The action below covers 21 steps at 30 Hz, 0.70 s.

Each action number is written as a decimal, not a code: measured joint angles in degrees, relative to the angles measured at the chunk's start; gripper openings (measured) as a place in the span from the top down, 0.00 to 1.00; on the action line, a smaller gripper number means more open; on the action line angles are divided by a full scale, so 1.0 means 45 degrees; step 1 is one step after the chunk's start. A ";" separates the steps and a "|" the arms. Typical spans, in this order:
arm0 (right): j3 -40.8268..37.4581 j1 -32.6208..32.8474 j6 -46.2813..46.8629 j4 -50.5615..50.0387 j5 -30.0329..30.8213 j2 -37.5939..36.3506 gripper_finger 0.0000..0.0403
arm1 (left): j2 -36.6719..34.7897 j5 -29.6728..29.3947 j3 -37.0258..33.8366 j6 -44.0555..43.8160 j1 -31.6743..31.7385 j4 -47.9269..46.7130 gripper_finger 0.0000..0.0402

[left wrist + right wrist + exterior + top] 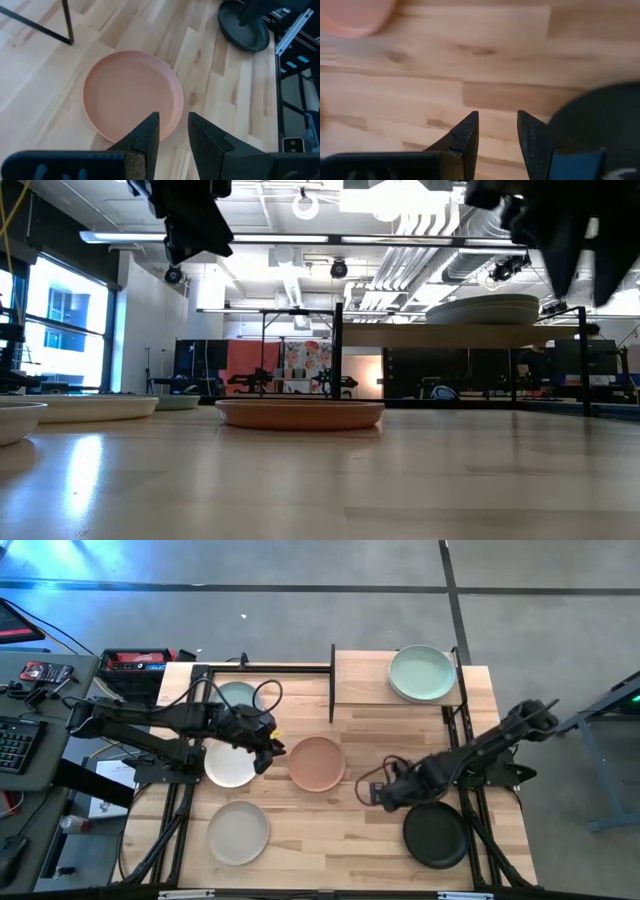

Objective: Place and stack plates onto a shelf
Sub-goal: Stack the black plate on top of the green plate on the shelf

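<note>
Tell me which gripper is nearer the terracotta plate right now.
Left. The left gripper hovers by the terracotta plate, fingers open and empty. The right gripper hangs farther off on its other side, by the black plate.

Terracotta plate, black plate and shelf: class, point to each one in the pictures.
terracotta plate (317, 763), high view, centre of its bowl
black plate (436, 836), high view, its middle
shelf (360, 678), high view, bare wood left of the stacked plates

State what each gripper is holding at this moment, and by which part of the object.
Nothing is held. The left gripper hangs open above the near rim of the terracotta plate. The right gripper is open over bare table beside the black plate.
</note>
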 joint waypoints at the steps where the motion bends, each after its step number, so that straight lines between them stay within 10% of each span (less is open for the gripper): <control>1: 0.0000 0.0181 0.0325 0.0016 -0.0207 0.0217 0.72 | 0.0000 -0.0001 0.0000 0.0001 -0.0058 -0.0003 0.78; 21: 0.0010 0.1914 0.3062 0.0472 -0.2065 0.3543 0.72 | 0.0000 -0.0330 0.0000 -0.0002 -0.0669 -0.0003 0.78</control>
